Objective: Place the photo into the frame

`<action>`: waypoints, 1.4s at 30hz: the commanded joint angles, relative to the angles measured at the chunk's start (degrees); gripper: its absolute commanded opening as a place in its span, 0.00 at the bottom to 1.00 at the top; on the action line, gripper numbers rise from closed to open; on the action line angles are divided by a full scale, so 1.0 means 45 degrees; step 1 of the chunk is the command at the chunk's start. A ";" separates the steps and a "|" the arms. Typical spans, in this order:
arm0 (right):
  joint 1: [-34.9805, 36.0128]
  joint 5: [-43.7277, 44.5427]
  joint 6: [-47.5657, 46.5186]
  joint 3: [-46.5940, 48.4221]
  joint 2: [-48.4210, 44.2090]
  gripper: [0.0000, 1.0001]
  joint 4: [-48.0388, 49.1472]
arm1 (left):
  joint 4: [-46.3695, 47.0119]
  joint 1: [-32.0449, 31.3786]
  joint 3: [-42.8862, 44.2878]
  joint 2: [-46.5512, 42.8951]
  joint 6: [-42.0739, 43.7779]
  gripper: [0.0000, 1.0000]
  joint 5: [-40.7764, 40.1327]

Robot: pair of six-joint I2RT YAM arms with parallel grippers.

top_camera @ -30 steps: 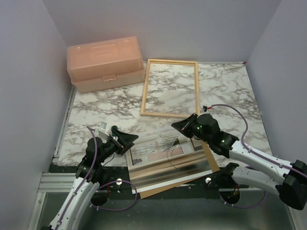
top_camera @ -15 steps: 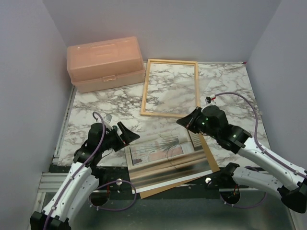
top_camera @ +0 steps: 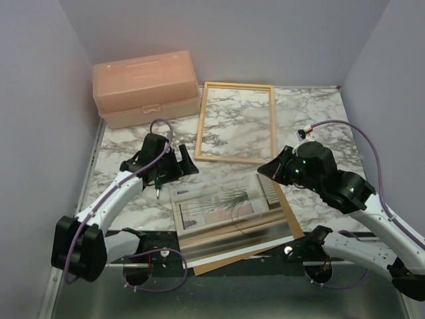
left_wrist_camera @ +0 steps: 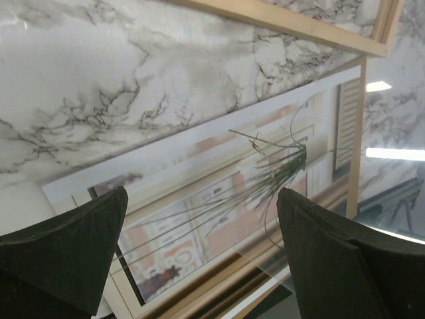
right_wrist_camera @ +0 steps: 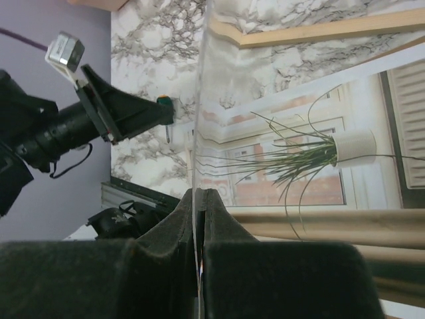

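Observation:
The photo (top_camera: pixel 216 203) of a spiky potted plant lies face up on the table's near middle, on a brown backing board (top_camera: pixel 290 216). The light-wood frame (top_camera: pixel 200 126) lies flat beyond it, holding nothing. My right gripper (top_camera: pixel 263 171) is shut on the edge of a clear glass sheet (top_camera: pixel 229 242), which slants up over the photo. The right wrist view shows the sheet edge-on between the shut jaws (right_wrist_camera: pixel 199 193), with the photo (right_wrist_camera: pixel 299 159) and a frame bar (right_wrist_camera: pixel 319 30) beyond. My left gripper (top_camera: pixel 186 163) hovers open above the photo's far left corner (left_wrist_camera: pixel 219 199), holding nothing (left_wrist_camera: pixel 202 199).
A peach plastic toolbox (top_camera: pixel 146 86) stands at the back left, beside the frame. Grey walls close in the left, right and back. The table's near edge drops to a metal rail (top_camera: pixel 80 249). My left arm (right_wrist_camera: pixel 73 123) shows in the right wrist view.
My left gripper has swung away from the near edge toward the frame, opening wider. My right gripper has lifted the glass sheet's edge higher and moved right.

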 commanded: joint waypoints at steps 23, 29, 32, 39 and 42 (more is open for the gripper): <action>0.0084 -0.1390 0.0537 -0.0972 -0.1303 0.00 -0.1747 | -0.0617 -0.1385 0.7960 1.0400 0.1148 0.66 -0.5484; 0.0075 -0.1221 0.0527 -0.0880 -0.1340 0.00 -0.1866 | -0.0672 -0.1402 0.8542 1.1301 0.1058 0.59 -0.5464; 0.0072 -0.1265 0.0560 -0.0837 -0.1348 0.00 -0.1857 | -0.0790 -0.1538 0.8631 1.1380 0.1233 0.41 -0.5697; 0.0074 -0.1345 0.0565 -0.0661 -0.1321 0.00 -0.1707 | -0.0609 -0.1558 0.8281 1.0955 0.1181 0.05 -0.4966; 0.0076 -0.1471 0.0612 -0.0665 -0.1311 0.00 -0.1610 | -0.0535 -0.1568 0.8150 1.0541 0.0976 0.00 -0.4666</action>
